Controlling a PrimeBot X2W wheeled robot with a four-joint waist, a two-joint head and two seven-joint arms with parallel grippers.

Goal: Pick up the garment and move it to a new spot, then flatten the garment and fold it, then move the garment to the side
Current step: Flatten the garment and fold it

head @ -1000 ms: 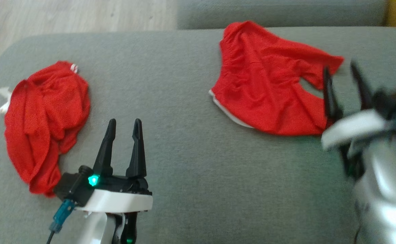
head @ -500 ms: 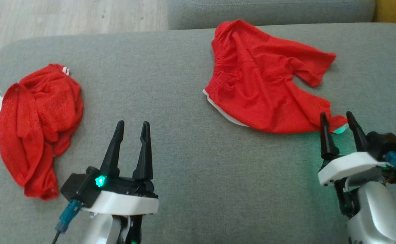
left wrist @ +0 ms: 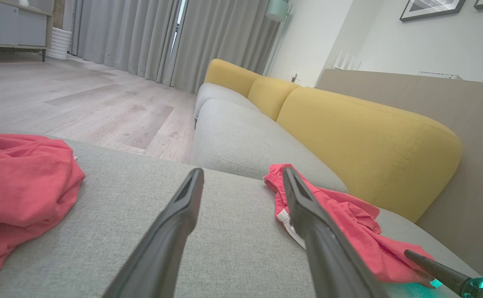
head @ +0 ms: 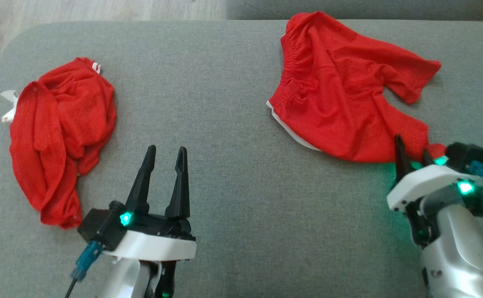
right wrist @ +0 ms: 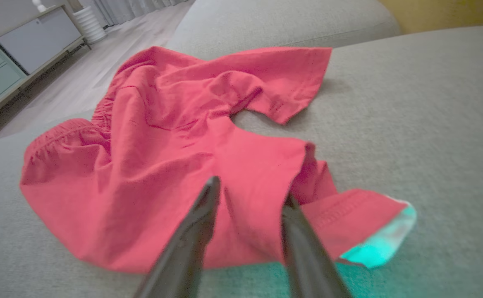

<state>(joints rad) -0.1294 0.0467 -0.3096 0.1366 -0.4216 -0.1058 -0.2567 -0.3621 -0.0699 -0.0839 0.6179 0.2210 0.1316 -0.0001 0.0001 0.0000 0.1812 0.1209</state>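
Garment [head: 340, 95] spread, creased, at far right of grey sofa seat [head: 233, 124]. Right gripper [head: 412, 147] astride near leg hem, fingers apart, cloth between, not clamped. Left gripper [head: 166, 149] released, above bare seat. Second red bundle [head: 59, 132] at left.

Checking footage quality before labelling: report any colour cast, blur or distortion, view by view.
Head view: green glow tints the sofa beside the right gripper. Right wrist view: the shorts' hem glows teal, fingers soft. Left wrist view: sharp, evenly lit but for a teal glow at bottom right.

Right gripper [head: 412, 149] drawn back to near leg of red shorts [head: 340, 103], jaws narrowing around cloth
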